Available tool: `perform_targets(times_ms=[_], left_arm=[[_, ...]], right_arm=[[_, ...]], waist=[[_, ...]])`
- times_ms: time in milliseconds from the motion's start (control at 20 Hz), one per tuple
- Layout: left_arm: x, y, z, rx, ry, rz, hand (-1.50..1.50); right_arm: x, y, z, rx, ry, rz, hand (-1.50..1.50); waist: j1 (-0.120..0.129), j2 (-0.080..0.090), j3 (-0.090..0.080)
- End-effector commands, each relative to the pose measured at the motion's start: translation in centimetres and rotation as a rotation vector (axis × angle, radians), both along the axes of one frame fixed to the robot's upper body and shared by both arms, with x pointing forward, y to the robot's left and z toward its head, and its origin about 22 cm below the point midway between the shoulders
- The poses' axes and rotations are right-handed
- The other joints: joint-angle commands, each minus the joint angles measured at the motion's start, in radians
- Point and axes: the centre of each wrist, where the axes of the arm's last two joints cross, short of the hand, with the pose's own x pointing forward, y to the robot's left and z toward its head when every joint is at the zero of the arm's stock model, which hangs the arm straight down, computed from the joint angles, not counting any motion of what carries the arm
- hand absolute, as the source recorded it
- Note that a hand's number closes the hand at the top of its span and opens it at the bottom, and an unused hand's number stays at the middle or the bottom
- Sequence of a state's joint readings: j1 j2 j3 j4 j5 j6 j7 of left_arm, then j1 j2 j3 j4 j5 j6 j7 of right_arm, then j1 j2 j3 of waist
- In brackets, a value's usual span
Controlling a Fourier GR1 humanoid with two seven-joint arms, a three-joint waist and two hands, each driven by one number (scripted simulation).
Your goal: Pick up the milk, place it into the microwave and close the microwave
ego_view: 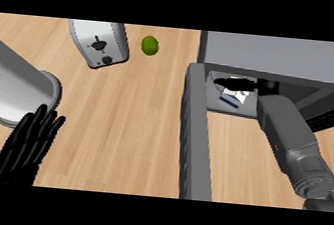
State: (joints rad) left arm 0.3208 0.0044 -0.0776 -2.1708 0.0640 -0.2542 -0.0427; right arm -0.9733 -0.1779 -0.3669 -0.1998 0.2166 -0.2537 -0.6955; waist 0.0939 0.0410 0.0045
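Observation:
The grey microwave (pixel 279 56) stands at the upper right, its door (pixel 196 137) swung open towards me. Inside the opening lies a white and blue milk carton (pixel 232 98). My right hand (pixel 236 83) reaches into the opening on its grey forearm (pixel 293 140), fingers curled over the carton's top. The hand hides part of the carton. My left hand (pixel 28 145) rests open at the lower left, fingers up, apart from everything.
A silver toaster (pixel 98 43) sits at the upper left of the wooden counter, with a green lime (pixel 150 45) beside it. A large grey cylinder (pixel 13 86) stands at the left edge, just above my left hand.

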Motion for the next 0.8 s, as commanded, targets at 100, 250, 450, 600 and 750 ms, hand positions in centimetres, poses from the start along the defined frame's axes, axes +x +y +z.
perform_targets(times_ms=[100,250,450,600,750], left_arm=[[-0.2,-0.5,-2.1,-0.010,0.063,-0.058,-1.50],[1.6,0.3,-2.3,0.016,0.053,-0.090,-1.50],[2.0,-2.3,-1.8,0.083,0.068,-0.184,-1.50],[3.4,-2.0,-3.3,0.122,0.095,-0.249,1.50],[3.2,-4.1,-3.4,0.162,0.081,-0.269,1.50]], right_arm=[[-1.0,-0.3,-1.8,0.099,-0.006,0.098,-1.50],[-2.3,0.0,-3.8,0.156,0.011,0.121,-1.50],[-3.8,0.1,-5.8,0.202,0.000,0.130,-1.50],[-5.1,-1.4,-7.2,0.193,-0.008,0.156,-1.50],[-5.7,-2.5,-7.6,0.191,-0.002,0.178,-1.50]], waist=[[-0.029,-0.016,-0.002],[-0.045,-0.018,-0.002],[-0.059,-0.026,-0.002],[-0.077,-0.031,-0.003],[-0.089,-0.039,-0.004]])
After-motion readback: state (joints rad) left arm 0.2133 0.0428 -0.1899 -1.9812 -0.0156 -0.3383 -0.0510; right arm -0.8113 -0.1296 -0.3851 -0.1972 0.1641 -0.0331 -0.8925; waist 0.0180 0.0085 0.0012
